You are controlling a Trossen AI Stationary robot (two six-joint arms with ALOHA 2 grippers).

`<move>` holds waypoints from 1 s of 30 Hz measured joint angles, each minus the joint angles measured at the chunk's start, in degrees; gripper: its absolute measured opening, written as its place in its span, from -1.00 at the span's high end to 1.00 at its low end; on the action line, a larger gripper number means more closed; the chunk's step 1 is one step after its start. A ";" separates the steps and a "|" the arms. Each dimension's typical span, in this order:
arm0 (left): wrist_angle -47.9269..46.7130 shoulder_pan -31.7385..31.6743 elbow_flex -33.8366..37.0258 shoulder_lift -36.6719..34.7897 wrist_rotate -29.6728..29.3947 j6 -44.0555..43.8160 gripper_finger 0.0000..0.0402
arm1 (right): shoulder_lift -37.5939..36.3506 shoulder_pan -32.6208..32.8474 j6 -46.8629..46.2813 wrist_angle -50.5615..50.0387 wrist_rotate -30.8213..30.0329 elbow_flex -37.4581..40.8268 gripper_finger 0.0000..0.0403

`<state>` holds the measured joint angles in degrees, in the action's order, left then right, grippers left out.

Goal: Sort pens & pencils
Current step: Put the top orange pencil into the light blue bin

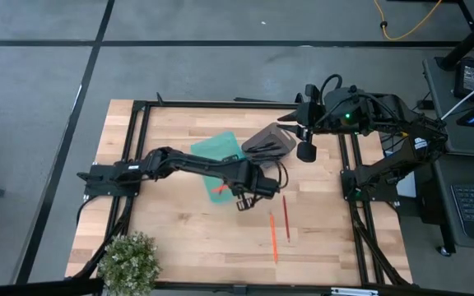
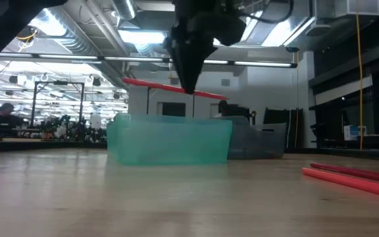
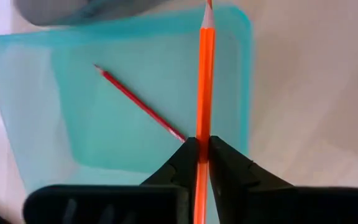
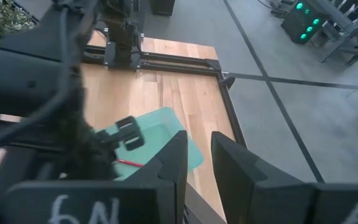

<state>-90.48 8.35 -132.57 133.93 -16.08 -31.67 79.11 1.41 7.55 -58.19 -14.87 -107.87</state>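
My left gripper [image 3: 202, 142] is shut on an orange pencil [image 3: 205, 74] and hangs above the right end of the teal tray [image 3: 42, 93]. A red pencil [image 3: 138, 102] lies flat on the tray's floor. Two more pencils [image 1: 280, 226] lie on the table to the right of the tray. In the low view the held pencil [image 2: 156, 85] floats above the tray [image 2: 170, 139]. My right gripper [image 4: 197, 165] is raised at the far right, open, with nothing between its fingers. Black pens lie in the grey tray. My left gripper pinches the orange pencil's shaft [image 3: 202, 149] between its two fingers, some way back from the sharpened tip [image 3: 208, 9]. The fingers come steeply from above and lie across the pencil. The pencil is lifted clear and nearly level over the teal tray.
A grey tray [image 1: 270, 141] stands just beyond the teal one, toward the far right. A potted plant [image 1: 128, 261] sits at the near left corner. A black frame [image 1: 138, 148] runs along the table's sides. Bare wood lies near the front edge.
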 joint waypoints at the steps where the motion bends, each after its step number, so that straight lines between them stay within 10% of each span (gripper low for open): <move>1: 0.46 -0.60 0.00 0.00 -0.23 -0.74 0.84 | 0.00 0.00 0.02 -0.12 0.02 0.00 0.63; 30: 0.46 -12.27 0.06 -0.94 8.32 -35.77 0.89 | 0.00 0.00 -10.19 -30.80 5.26 -0.04 0.63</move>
<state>-90.02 -3.93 -132.51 132.98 -7.76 -67.44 79.11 1.41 -2.63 -88.98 -9.61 -107.92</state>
